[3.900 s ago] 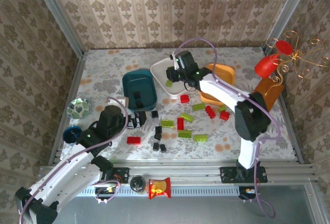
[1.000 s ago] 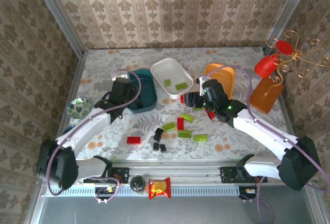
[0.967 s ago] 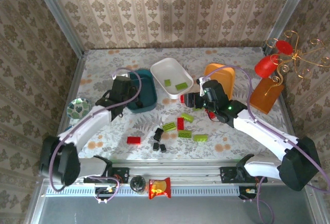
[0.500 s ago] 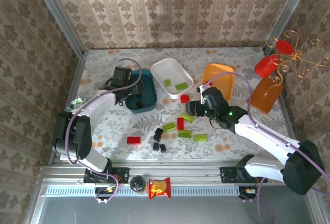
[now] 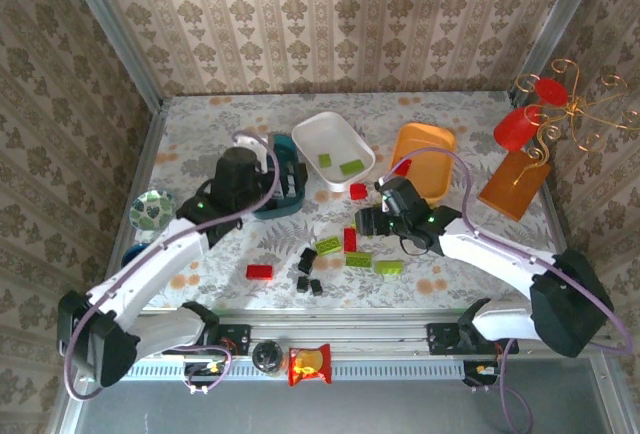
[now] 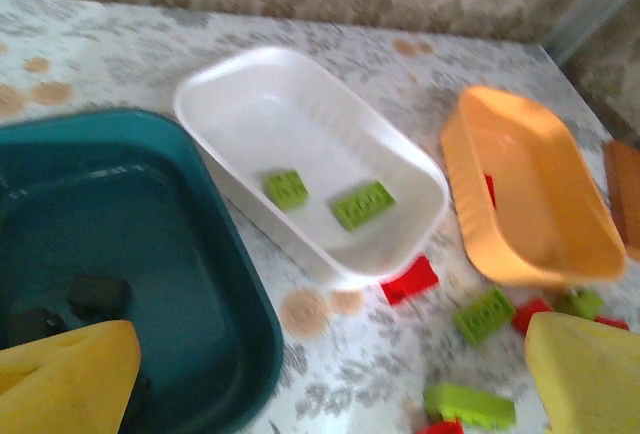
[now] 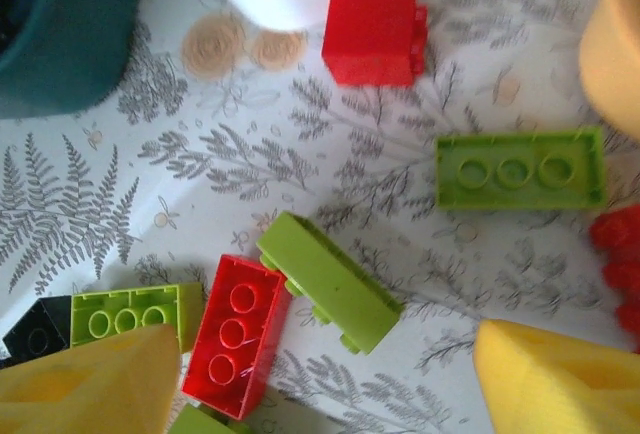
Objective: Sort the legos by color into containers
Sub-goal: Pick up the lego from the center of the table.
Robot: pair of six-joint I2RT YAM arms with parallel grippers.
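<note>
- Movement is noted on the left: since half a second back the left gripper [image 5: 272, 180] has been shifted, and is over the teal tub [image 5: 294, 194].
- Right gripper [image 5: 363, 222] has been brought nearer, over the loose legos [image 5: 389, 267] in the middle of the table [image 5: 200, 134].
- Both sets of fingers are spread wide and nothing is gripped (a lime brick [image 7: 330, 282] and a red brick [image 7: 236, 334] lie in the right-hand gap).
- Two green bricks [image 6: 362, 204] are left unchanged in the white tub [image 6: 400, 169]; the orange tub [image 6: 520, 194] is set just beside it.
- Much of the teal tub is covered from above by the left arm [image 5: 170, 244].
- Black bricks [image 6: 98, 294] inside it are dimly seen, partly masked by a yellow finger [image 6: 65, 379].
- Red pieces [image 7: 615, 254] are cut off at the right wrist view's edge; their number cannot be told.
</note>
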